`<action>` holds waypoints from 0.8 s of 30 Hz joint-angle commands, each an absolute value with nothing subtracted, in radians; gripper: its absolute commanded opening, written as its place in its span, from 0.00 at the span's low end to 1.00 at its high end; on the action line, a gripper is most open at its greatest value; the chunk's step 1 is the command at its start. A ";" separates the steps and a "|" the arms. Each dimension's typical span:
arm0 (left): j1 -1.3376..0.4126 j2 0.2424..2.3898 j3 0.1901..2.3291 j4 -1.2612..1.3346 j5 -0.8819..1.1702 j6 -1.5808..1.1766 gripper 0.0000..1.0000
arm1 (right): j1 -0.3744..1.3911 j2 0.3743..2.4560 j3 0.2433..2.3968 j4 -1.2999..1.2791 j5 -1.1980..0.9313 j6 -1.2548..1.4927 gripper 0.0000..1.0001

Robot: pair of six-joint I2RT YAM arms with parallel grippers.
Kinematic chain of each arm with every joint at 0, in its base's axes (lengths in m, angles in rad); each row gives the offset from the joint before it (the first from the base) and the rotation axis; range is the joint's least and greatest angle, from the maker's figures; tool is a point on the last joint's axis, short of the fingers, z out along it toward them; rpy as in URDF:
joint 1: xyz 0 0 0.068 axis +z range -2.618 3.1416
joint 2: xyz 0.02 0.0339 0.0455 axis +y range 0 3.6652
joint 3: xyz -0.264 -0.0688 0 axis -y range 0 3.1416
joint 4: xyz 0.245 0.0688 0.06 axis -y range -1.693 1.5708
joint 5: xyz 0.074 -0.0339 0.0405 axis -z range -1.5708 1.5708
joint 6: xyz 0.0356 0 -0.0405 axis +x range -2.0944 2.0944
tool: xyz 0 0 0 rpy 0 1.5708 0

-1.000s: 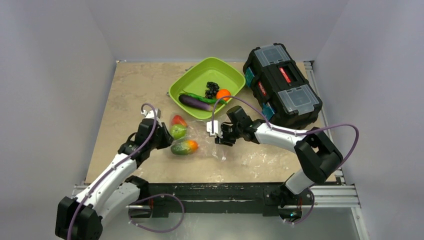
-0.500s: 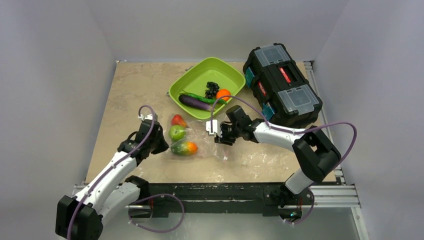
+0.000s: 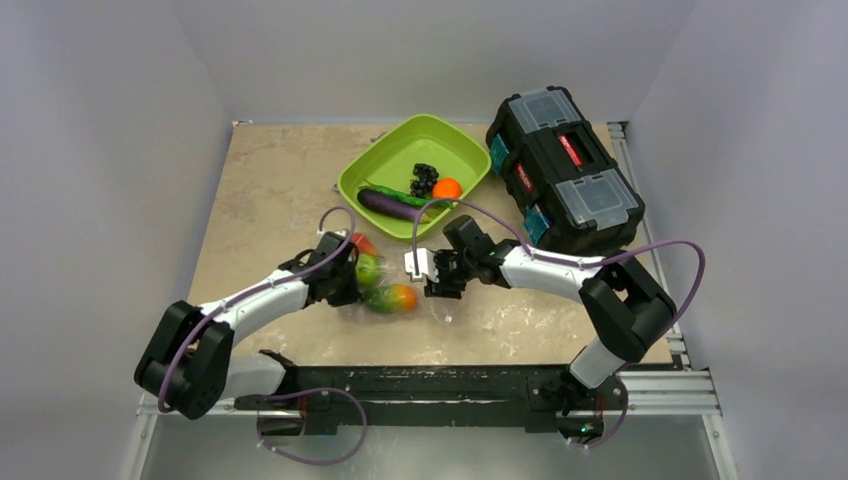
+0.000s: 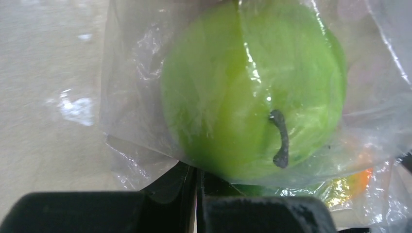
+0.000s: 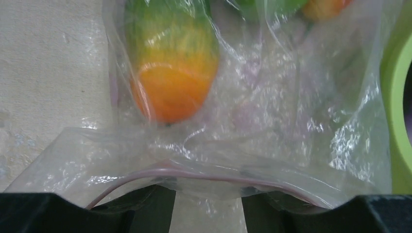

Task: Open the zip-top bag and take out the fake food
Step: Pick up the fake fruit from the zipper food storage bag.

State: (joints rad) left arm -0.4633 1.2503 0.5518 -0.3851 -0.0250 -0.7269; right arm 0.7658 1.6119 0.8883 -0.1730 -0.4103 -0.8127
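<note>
The clear zip-top bag point(image 3: 455, 305) lies on the table between my grippers. It holds a red-and-yellow fruit point(image 3: 362, 243), a green fruit point(image 3: 368, 268) and an orange-green fruit point(image 3: 392, 298). My left gripper point(image 3: 345, 283) is shut, and its tips point(image 4: 197, 172) press against the bag's closed end just under the green fruit point(image 4: 252, 92). My right gripper point(image 3: 428, 277) is open at the bag's mouth. The pink zip strip point(image 5: 204, 174) arches over both of its fingertips point(image 5: 150, 208), with the orange-green fruit point(image 5: 172, 73) just beyond.
The lime-green tray point(image 3: 350, 180) behind the bag holds a purple eggplant point(image 3: 388, 204), dark grapes point(image 3: 425, 178), an orange point(image 3: 447, 188) and a green pod point(image 3: 405, 195). A black toolbox point(image 3: 565, 170) stands at the back right. The tray's rim point(image 5: 398, 111) shows beside the bag.
My left gripper shut, then moved right into the bag's end, and the fruit inside shifted right. The right gripper's jaws widened and it edged left.
</note>
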 commanded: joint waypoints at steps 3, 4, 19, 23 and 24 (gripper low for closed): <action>-0.542 1.334 0.647 -0.267 0.046 -0.765 0.02 | 0.791 1.619 0.926 -0.179 -0.410 -0.843 0.55; -0.551 1.347 0.656 -0.261 0.052 -0.767 0.02 | 0.790 1.618 0.925 -0.177 -0.408 -0.840 0.57; -0.560 1.150 0.614 -0.393 -0.073 -0.732 0.10 | 0.740 1.512 0.888 -0.228 -0.642 -0.861 0.78; -0.560 1.058 0.615 -0.478 -0.078 -0.699 0.20 | 0.728 1.534 0.895 -0.203 -0.579 -0.821 0.76; -0.559 1.036 0.617 -0.500 -0.077 -0.690 0.22 | 0.726 1.536 0.894 -0.199 -0.568 -0.815 0.76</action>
State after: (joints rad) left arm -0.5579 1.1183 0.6174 -0.4076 -0.0555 -0.7349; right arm 0.7376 1.5299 0.8879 -0.2199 -0.5800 -0.8444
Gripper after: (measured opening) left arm 0.176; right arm 0.770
